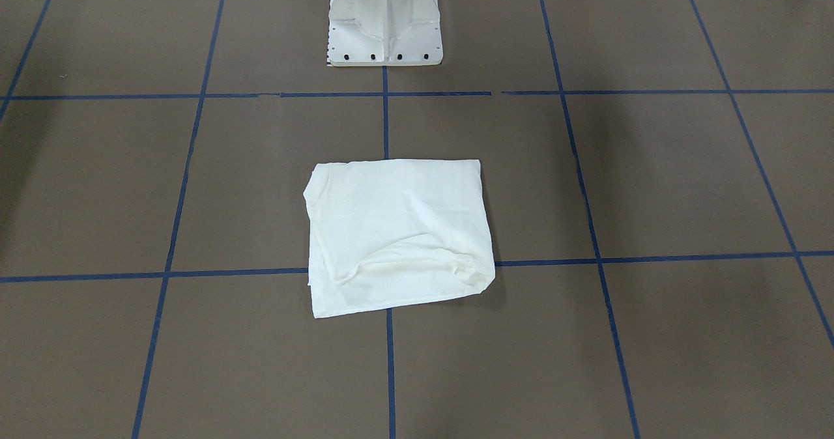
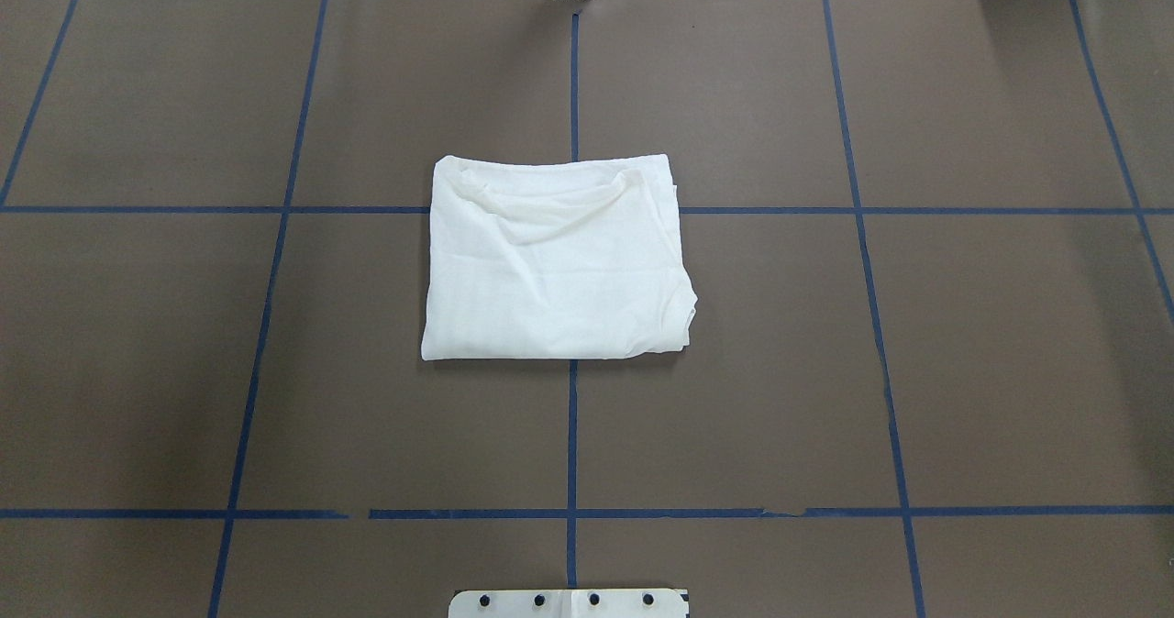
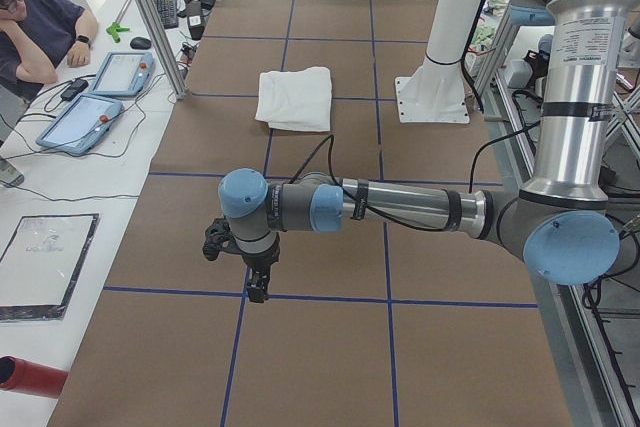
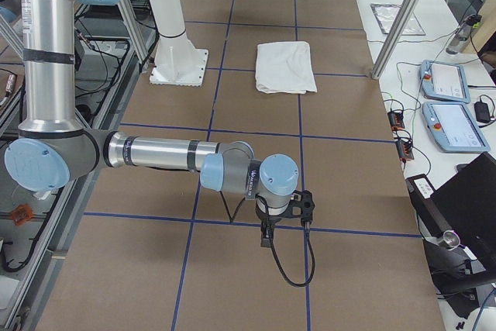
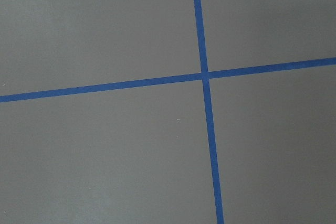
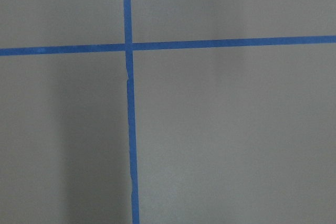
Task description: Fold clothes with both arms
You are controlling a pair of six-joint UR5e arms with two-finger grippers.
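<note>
T-shirt (image 1: 397,237), white, folded into a rough rectangle, flat on the brown tabletop (image 1: 651,165). Spread over a crossing of blue tape lines (image 1: 384,120), in front of the white pedestal base (image 1: 384,28) and apart from it. From overhead: curved neck fold near the far edge, layered cloth edges bulging out at the robot's right side.

Left arm (image 3: 400,209) stretched out level and low toward the tabletop's left end. Left hand (image 3: 255,282) pointing down in the air over a tape crossing, well apart from the T-shirt, nothing between its fingers that can be made out. Spread or pressed together: cannot tell from this side view alone. Left wrist view filled only by brown surface and two crossing tape lines.

Right arm (image 4: 155,151) mirrored toward the opposite end, likewise level and low. Right hand (image 4: 267,236) aimed down near a tape line, again well apart from the T-shirt. Spread or pressed together: cannot tell either. Right wrist view showing tape cross and brown surface only.

Beyond the tabletop's far side: seated operator (image 3: 40,27), chin on hand, beside two teach pendants (image 3: 100,97) on a white bench.
</note>
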